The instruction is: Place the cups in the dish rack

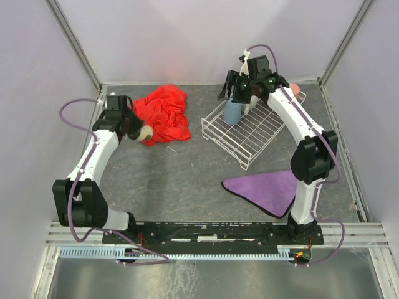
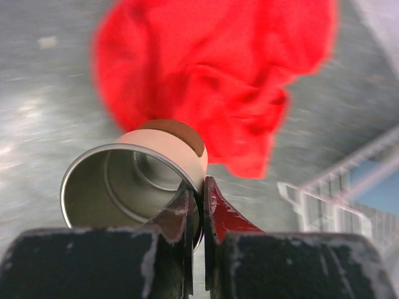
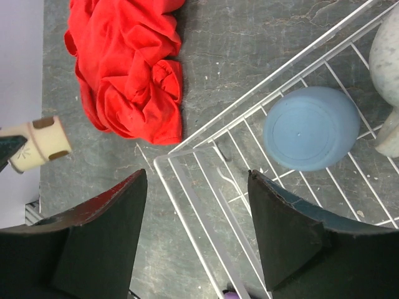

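Cream cup is pinched at rim by L gripper, left of dish rack; R gripper is spread. Thin hold: cup could be dropped.

Left claw clamped tight, right claw spread wide, both arms extended.

Bare table was seen between the red cloth and the rack. The rack's near half was open wire; its far end was taken up by a blue cup, a grey mug and the right arm above. A purple cloth lay beside its near corner.
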You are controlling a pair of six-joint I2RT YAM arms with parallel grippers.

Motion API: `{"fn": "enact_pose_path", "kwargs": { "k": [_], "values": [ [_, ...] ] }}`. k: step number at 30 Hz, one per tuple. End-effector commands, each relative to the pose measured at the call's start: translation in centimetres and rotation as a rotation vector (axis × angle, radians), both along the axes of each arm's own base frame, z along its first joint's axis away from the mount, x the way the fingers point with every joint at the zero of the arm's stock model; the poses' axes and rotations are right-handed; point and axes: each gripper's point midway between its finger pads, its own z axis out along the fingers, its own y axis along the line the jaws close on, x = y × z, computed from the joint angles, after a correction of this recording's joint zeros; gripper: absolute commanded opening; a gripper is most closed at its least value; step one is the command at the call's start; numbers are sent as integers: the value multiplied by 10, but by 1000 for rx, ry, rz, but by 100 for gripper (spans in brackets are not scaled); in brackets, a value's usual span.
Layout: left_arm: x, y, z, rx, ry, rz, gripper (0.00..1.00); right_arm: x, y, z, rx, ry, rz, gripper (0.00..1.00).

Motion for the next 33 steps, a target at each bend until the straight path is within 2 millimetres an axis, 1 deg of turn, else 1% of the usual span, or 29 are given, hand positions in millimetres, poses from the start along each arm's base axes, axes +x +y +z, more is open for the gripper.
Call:
{"fn": "enact_pose_path", "kwargs": {
  "k": [1,3,5,7,10,13,15,16,17,19,20,21,22,26,30,33],
  "values": [
    [50,-77,73,-219,-259,-192,3,-13,1,60,91,-112,39,74],
    [60,-105,96,-311,-316,-269,3,-21,10,66,160,-97,81,74],
    [67,-129,120,-444,-379,-337,3,-31,24,75,265,-67,127,75],
    [71,-147,141,-577,-436,-379,3,-41,35,82,370,-35,157,76],
    [71,-161,172,-731,-508,-416,3,-50,43,97,502,-30,156,79],
    [69,-171,196,-862,-566,-453,3,-59,49,113,600,-18,178,81],
    [67,-176,208,-976,-586,-461,3,-61,52,122,661,-10,184,83],
    [66,-178,211,-1009,-589,-470,3,-62,53,126,687,-14,185,84],
    [65,-180,211,-1031,-579,-472,3,-63,53,131,714,-26,182,88],
    [62,-184,211,-1054,-569,-476,3,-63,54,141,776,-53,187,99],
    [60,-186,212,-1063,-566,-478,3,-62,54,147,809,-67,192,100],
    [58,-188,213,-1071,-563,-481,3,-62,55,156,841,-86,197,100],
    [56,-191,214,-1080,-558,-486,3,-61,56,160,861,-86,201,100],
    [50,-199,217,-1102,-537,-494,3,-59,57,168,890,-90,197,100],
    [46,-205,220,-1114,-529,-500,3,-57,62,167,900,-78,192,100],
    [44,-211,223,-1114,-522,-521,3,-56,67,161,877,-73,189,100]
  ]
}}
